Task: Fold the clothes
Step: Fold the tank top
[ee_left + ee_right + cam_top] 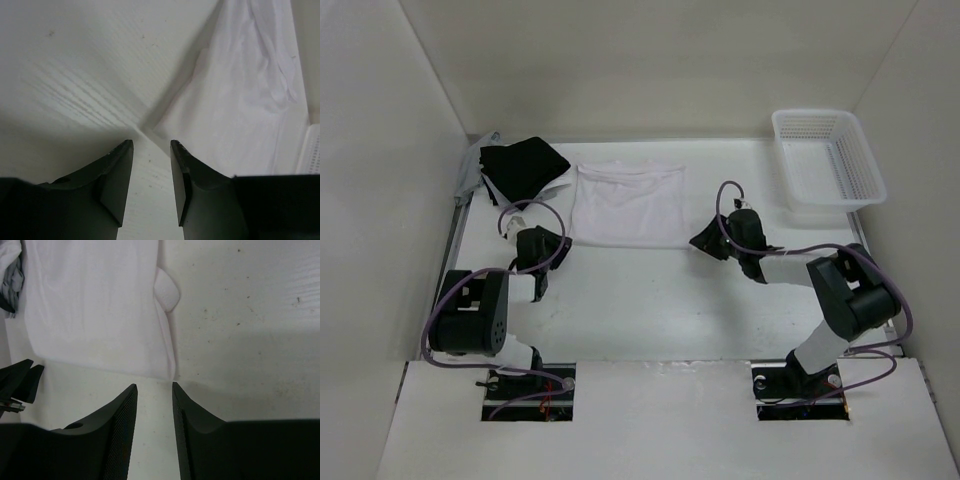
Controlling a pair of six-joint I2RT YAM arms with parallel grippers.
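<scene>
Both jaw pairs stand parted, gripping nothing. The left gripper [151, 145] sits just short of the near-left corner, and the right gripper [154, 387] just short of the near-right corner, of the thin plain white fabric garment [625, 205] spread flat on the white table [650, 300].

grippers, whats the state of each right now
left gripper: open, empty, at a corner of the shirt
right gripper: open, empty, at another corner

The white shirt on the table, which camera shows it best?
The top external view: the whole white shirt lies spread flat there, all edges visible. The left wrist view shows only one corner and part of the cloth; the right wrist view shows another corner.
</scene>
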